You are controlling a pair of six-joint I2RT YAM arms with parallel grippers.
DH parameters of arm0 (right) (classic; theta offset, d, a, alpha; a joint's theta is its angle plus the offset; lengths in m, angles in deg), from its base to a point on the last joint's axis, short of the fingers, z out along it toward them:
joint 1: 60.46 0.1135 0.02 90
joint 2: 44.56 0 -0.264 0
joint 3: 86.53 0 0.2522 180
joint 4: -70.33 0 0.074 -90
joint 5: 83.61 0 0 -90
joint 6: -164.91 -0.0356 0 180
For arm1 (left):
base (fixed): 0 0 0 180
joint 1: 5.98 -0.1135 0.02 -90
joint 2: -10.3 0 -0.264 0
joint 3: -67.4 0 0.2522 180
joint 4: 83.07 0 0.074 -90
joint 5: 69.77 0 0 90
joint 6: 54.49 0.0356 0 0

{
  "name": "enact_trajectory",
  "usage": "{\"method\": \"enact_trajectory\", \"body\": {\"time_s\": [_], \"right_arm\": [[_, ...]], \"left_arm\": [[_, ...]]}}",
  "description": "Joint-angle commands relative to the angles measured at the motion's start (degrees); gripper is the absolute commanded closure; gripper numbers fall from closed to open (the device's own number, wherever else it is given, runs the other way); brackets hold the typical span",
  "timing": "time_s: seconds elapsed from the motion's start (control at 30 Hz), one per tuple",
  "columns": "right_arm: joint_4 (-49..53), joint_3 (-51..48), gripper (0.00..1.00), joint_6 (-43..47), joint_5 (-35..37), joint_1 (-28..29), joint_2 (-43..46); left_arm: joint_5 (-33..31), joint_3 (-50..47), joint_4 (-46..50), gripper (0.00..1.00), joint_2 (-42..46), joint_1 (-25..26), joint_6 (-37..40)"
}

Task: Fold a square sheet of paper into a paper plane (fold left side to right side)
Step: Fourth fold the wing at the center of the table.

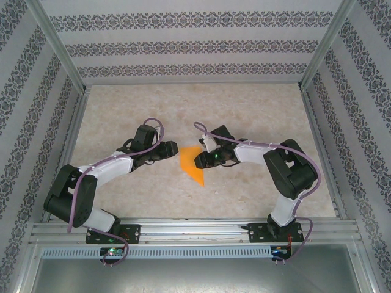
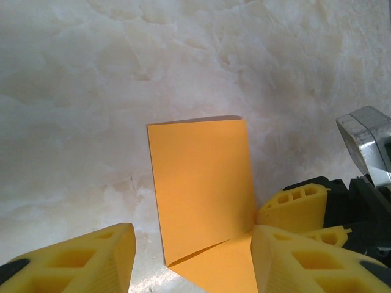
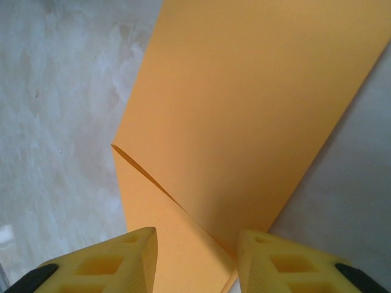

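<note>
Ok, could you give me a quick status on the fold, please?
Left gripper jaws open over the square sheet of paper. Right gripper jaws apart, straddling its folded corner. Sheet partly folded, on the table. Grippers close together.

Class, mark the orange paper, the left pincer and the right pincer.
orange paper (image 2: 201,183): left wrist view, its flat upper panel.
left pincer (image 2: 194,244): left wrist view, midway between fingertips.
right pincer (image 3: 195,241): right wrist view, midway between fingertips.

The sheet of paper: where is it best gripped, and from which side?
Take the sheet of paper at the loose edge by the right gripper, where one layer stands slightly off the other. Come in low from that side: elsewhere it seems to lie flat on the table, leaving nothing to pinch.
</note>
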Motion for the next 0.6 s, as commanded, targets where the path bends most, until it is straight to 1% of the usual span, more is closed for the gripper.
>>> {"method": "enact_trajectory", "body": {"time_s": [0.0, 0.2, 0.4, 0.5, 0.57], "right_arm": [[-0.2, -0.5, 0.61, 0.6, -0.9, 0.9, -0.3], [0.6, -1.3, 0.62, 0.7, -0.5, 1.1, 0.4], [1.2, -1.9, 0.68, 0.4, -0.7, 1.4, 1.6], [1.5, -2.3, 0.67, 0.3, -0.2, 1.5, 2.5], [1.4, -2.8, 0.62, 0.2, 1.1, 1.5, 3.3]], "left_arm": [[-0.7, 0.5, -0.1, 0.47, 0.1, -0.9, 0.0], [-0.7, 0.4, -0.3, 0.47, 0.1, -1.0, 0.0], [-0.6, 0.4, -0.4, 0.47, 0.1, -1.0, -0.1], [-0.6, 0.4, -0.6, 0.47, -0.1, -1.0, -0.1], [-0.5, 0.5, -0.7, 0.47, -0.2, -1.0, -0.1]]}}
